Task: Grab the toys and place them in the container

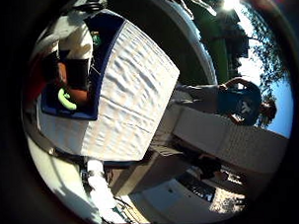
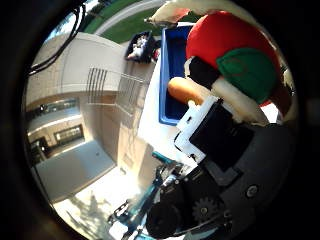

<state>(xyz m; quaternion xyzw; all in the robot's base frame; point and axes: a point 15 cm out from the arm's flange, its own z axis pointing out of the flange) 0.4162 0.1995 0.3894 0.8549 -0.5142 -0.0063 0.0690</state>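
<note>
In the right thumb side palm view a red toy with a green patch (image 2: 235,50) fills the space close to the palm. White and black fingers of my hand (image 2: 222,125) curl against it. Beyond it lies the blue container (image 2: 168,55) with an orange toy (image 2: 186,92) inside. In the right little finger side palm view the blue container (image 1: 106,49) sits on a table with a white cloth (image 1: 134,93). It holds a green toy (image 1: 66,98) and an orange toy (image 1: 80,95). A white finger (image 1: 97,183) shows at the edge.
The table beside the container is bare. The table's edge drops to paved ground (image 2: 85,165). A building wall (image 2: 80,90) stands beyond, and a lawn (image 1: 191,41) lies behind the table.
</note>
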